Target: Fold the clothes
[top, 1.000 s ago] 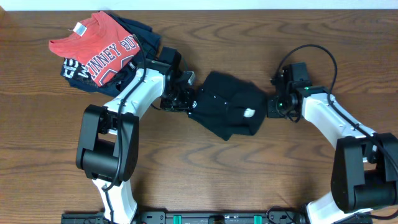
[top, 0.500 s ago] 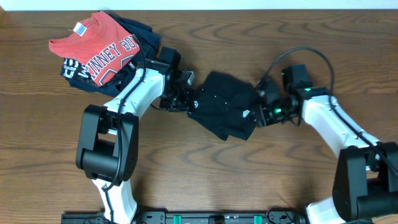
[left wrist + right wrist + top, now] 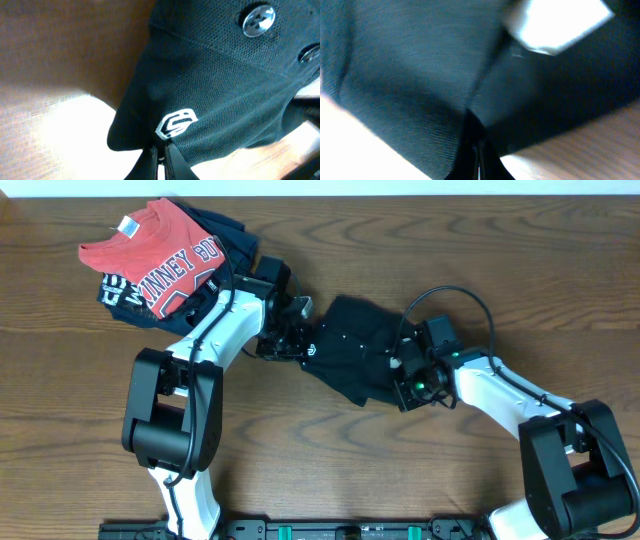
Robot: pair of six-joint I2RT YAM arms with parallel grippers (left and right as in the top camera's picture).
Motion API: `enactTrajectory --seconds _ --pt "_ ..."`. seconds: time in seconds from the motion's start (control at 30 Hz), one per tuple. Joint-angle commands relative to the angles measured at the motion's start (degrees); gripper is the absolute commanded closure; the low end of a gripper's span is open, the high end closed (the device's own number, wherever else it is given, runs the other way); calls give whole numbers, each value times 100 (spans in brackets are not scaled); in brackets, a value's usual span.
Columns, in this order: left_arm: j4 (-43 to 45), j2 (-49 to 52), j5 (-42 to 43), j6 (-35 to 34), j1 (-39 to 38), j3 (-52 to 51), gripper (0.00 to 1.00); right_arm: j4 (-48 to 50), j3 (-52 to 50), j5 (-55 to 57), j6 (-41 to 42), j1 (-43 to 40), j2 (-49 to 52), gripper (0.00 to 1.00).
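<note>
lying gripped between left hand (image 3: 300, 346), right hand (image 3: 402, 376): t-shirt (image 3: 352, 345)

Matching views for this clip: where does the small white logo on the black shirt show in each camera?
Overhead: logo at the black shirt's left edge, mid-picture.
Left wrist: logo low centre, just above the shut left gripper.
Right wrist: not in it; only a white tag shows.
Shared landmark: the black shirt on the wooden table.

Close view, gripper (image 3: 479, 150) closed on black T-shirt (image 3: 410, 75), white tag (image 3: 555, 22) upper right, wooden table (image 3: 585, 150) lower right
</note>
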Motion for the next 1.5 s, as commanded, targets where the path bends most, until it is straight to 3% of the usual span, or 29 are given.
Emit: enactTrajectory --seconds 0.0,0.17,0.23,0.43,0.63,0.77,0.9,1.1,1.17,1.23,1.3,1.47 --pt "-201 42 -186 140 85 0 92 -120 127 656 424 -330 -24 99" --pt "-726 -83 -70 177 142 153 83 -304 437 391 396 -686 -501 97" --pt "-859 -210 26 175 142 197 73 -205 509 -63 352 -748 -758 95" --pt "-415 -560 184 175 142 201 57 850 514 -1250 588 -649 -981 91" --pt "859 -466 203 177 37 166 57 1917 514 -833 1355 -382 -501 92" --pt "595 -243 203 173 -94 155 73 2573 514 -769 1947 -219 212 93" --pt "234 -52 31 201 -192 -87 79 3305 514 -758 2396 -120 1029 97" --pt "195 2 -780 199 -136 -575 78 3394 514 -503 2861 -131 1707 99" --pt "111 -24 -721 190 -59 -560 69 3320 514 -428 2798 -131 1705 98" --pt "9 -87 -686 146 35 -498 67 3322 514 -420 2710 -140 1657 97" --pt "-118 -181 -487 129 133 -420 61 3314 514 -433 2712 -160 1604 97" --pt "-256 -531 577 28 354 -387 59 3279 516 -678 2393 -164 1314 96"
